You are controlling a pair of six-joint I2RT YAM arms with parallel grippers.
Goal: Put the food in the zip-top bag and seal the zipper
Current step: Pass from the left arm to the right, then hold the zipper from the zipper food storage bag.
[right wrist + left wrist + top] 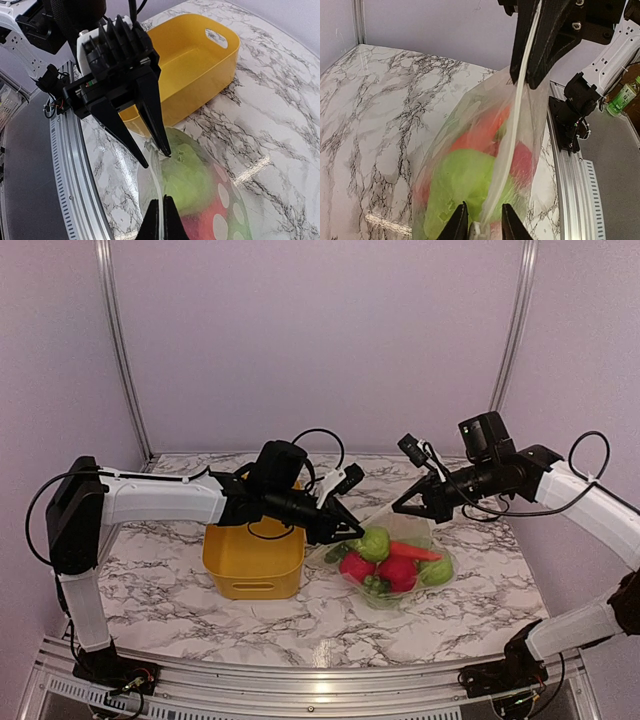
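Note:
The zip-top bag (395, 568) lies right of the yellow bin, clear with white dots (223, 196). The food is inside it: green lettuce (374, 543), a carrot (415, 551) and red pieces (398, 573). The zipper (512, 130) runs taut as a pale strip between my two grippers. My right gripper (161, 199) is shut on the strip. My left gripper (484, 206) stands open astride the strip's other end, with a small white tab (477, 231) between its fingers. In the top view the left gripper (350, 530) and right gripper (398, 508) sit at opposite ends of the bag's mouth.
An empty yellow bin (255, 560) stands just left of the bag, under my left arm. A metal rail (570, 190) runs along the table's near edge. A green bottle (625, 97) lies off the table beyond it.

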